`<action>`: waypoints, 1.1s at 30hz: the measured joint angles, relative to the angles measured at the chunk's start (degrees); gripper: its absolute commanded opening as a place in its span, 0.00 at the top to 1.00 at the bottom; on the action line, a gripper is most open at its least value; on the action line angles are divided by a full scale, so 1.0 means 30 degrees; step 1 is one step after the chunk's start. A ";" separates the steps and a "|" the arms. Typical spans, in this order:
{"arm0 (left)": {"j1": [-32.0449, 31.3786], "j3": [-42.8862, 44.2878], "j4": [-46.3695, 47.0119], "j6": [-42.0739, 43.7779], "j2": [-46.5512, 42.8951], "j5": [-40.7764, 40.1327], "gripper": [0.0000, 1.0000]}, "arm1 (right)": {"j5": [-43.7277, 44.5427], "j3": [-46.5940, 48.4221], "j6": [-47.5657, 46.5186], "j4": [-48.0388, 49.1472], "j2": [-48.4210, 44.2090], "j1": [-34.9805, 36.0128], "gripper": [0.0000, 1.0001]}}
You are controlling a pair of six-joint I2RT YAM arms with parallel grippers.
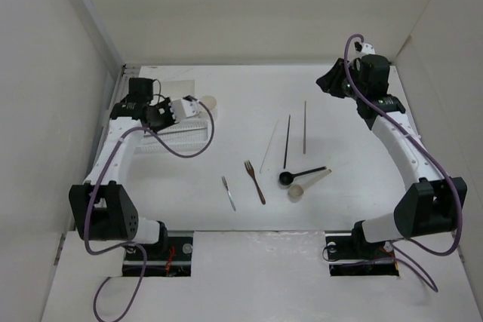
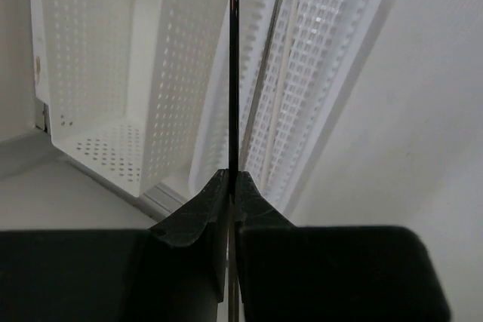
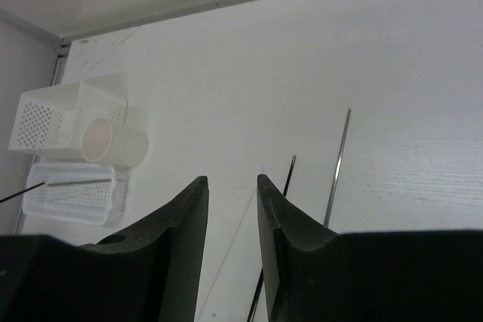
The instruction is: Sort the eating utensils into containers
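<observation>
My left gripper (image 2: 233,175) is shut on a dark chopstick (image 2: 233,73) and holds it over the slotted oblong tray (image 2: 317,73), beside the perforated box (image 2: 98,73). In the top view it (image 1: 162,116) is above the tray (image 1: 189,137), with the round cup (image 1: 209,102) standing next to it. My right gripper (image 3: 230,179) is open and empty, high at the back right (image 1: 330,81). On the table lie a metallic chopstick (image 1: 305,127), a dark chopstick (image 1: 287,141), a pale chopstick (image 1: 268,150), a black spoon (image 1: 300,174), a beige spoon (image 1: 306,185), a brown fork (image 1: 255,182) and a grey fork (image 1: 229,193).
The right wrist view shows the box (image 3: 64,115), the upright cup and the tray (image 3: 72,190) grouped at the far left by the wall. White walls enclose the table on three sides. The left arm's purple cable (image 1: 198,145) loops over the tray.
</observation>
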 measured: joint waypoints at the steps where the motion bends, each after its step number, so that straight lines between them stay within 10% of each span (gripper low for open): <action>1: 0.0772 -0.0437 0.0007 0.1071 -0.0160 0.0240 1.00 | 0.0000 0.0095 0.0044 -0.0007 0.0226 0.0000 0.62; 14: 0.4138 -0.2477 0.2004 0.9989 0.2557 0.3206 1.00 | 0.0430 0.1705 0.0627 0.0488 0.1020 0.0488 0.62; 33: 0.3162 -0.3854 0.5319 0.9551 0.4590 0.4488 1.00 | 0.1967 0.2586 0.0794 -0.0576 0.0991 0.0721 0.62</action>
